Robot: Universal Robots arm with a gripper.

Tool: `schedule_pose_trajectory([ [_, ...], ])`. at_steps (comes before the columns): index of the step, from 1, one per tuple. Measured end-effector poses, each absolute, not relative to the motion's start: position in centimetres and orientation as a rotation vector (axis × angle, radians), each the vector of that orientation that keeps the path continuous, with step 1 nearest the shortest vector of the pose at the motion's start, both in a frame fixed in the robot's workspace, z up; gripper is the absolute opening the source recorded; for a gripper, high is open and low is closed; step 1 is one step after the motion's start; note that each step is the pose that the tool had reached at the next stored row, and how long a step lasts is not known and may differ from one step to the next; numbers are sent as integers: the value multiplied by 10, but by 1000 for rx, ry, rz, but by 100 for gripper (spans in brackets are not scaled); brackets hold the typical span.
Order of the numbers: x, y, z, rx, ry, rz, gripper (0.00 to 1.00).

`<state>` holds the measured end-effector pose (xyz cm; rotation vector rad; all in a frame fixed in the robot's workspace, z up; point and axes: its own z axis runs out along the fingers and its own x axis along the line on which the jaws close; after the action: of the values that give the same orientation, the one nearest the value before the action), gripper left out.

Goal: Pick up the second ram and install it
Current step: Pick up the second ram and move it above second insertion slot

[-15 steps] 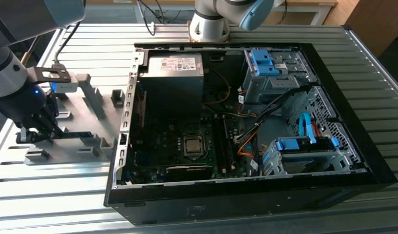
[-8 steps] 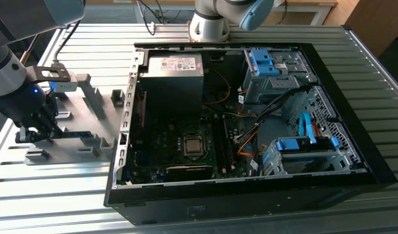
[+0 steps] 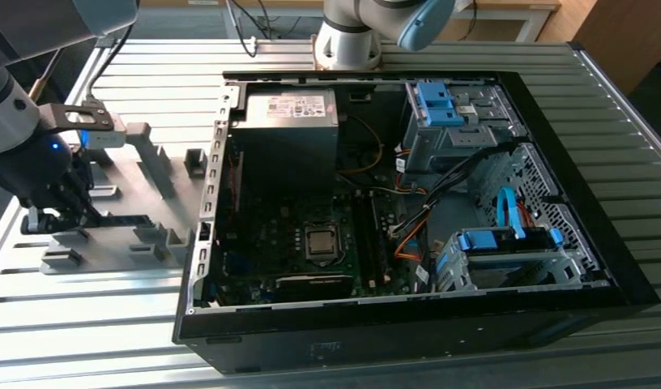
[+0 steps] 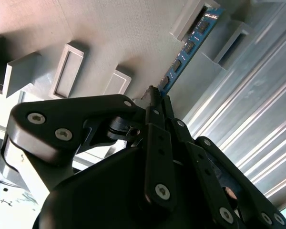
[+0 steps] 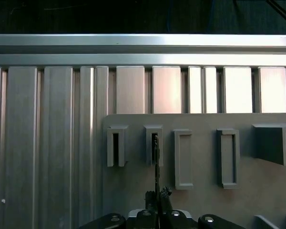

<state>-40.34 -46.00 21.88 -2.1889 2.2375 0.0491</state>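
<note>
The black two-fingered gripper [image 4: 156,98] has its jaws clenched on the near end of the second ram [image 4: 186,47], a thin, long, blue-green circuit board studded with dark chips. The stick runs straight out ahead of the jaws. Its far end is just above a narrow rectangular pocket of the grey moulded plastic holder tray [image 4: 109,28]. In the first wrist view the board [image 5: 156,162] shows edge-on as a thin dark line from the jaws to above that pocket. An empty matching pocket lies just beside it and wider ones further to the other side.

The hold looks short: the jaws seem to pinch only the last bit of a long board, so most of its length hangs out beyond them as a lever. If the stick enters a motherboard slot at any tilt, its far end could bind against the slot walls. That could twist it between the pads or flex the board. A slip here would likely leave it skewed in the jaws, which would matter at the long black motherboard slots [image 3: 368,235] inside the open black computer case [image 3: 547,146], well away from the jaws.
</note>
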Motion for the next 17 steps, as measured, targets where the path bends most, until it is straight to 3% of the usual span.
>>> schedule_pose_trajectory([
  [17,-403,-460,240,-2189,2237,49,14],
])
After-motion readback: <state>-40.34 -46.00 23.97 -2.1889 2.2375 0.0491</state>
